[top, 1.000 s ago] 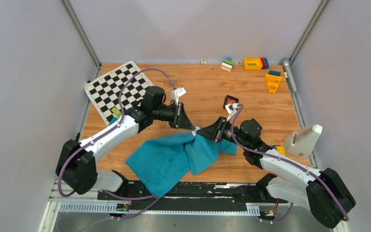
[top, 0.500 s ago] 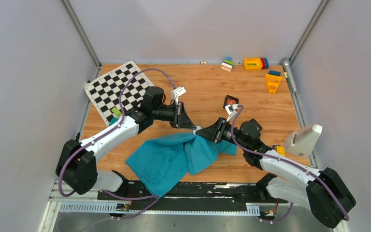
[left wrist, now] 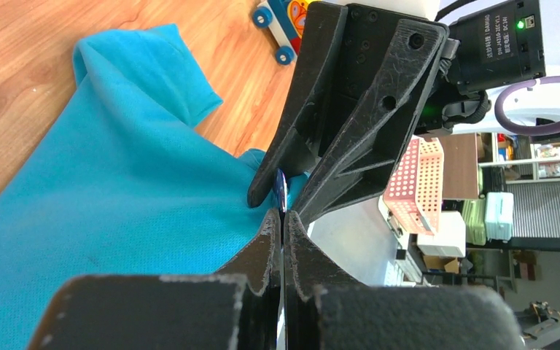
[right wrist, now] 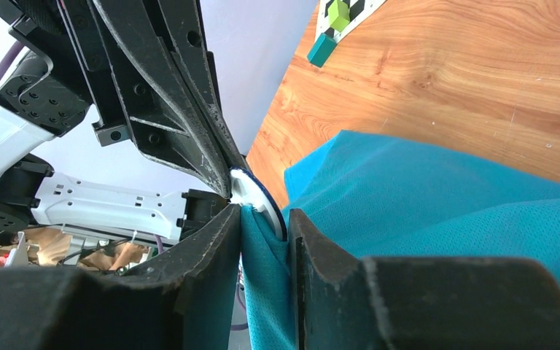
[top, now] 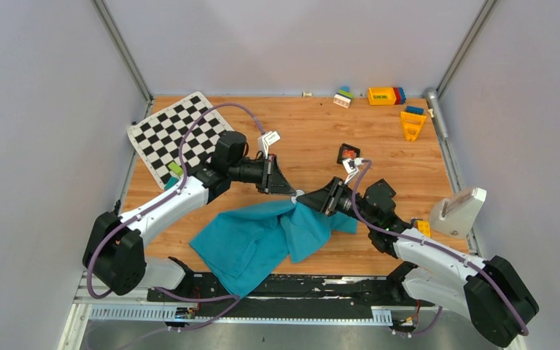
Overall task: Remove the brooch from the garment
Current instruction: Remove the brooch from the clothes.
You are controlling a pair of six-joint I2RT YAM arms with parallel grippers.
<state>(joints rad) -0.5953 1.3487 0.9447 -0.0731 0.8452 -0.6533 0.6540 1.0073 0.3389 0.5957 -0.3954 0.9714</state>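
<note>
Your right wrist view shows the white brooch [right wrist: 252,191] face; the left gripper [left wrist: 283,219] is clamped on its edge. Your right gripper [right wrist: 265,220], narrowly parted, pinches a fold of the garment [right wrist: 437,208].

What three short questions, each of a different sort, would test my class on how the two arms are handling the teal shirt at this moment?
1. True or false: the left fingers stand wide open.
2. Choose one. The right fingers: A pinch a fold of the shirt; B stand wide open; C are out of view.
3. Short answer: which arm's fingers grip the round white brooch?

Key: 1 false, they are shut. 2 A. 3 the left.
</note>
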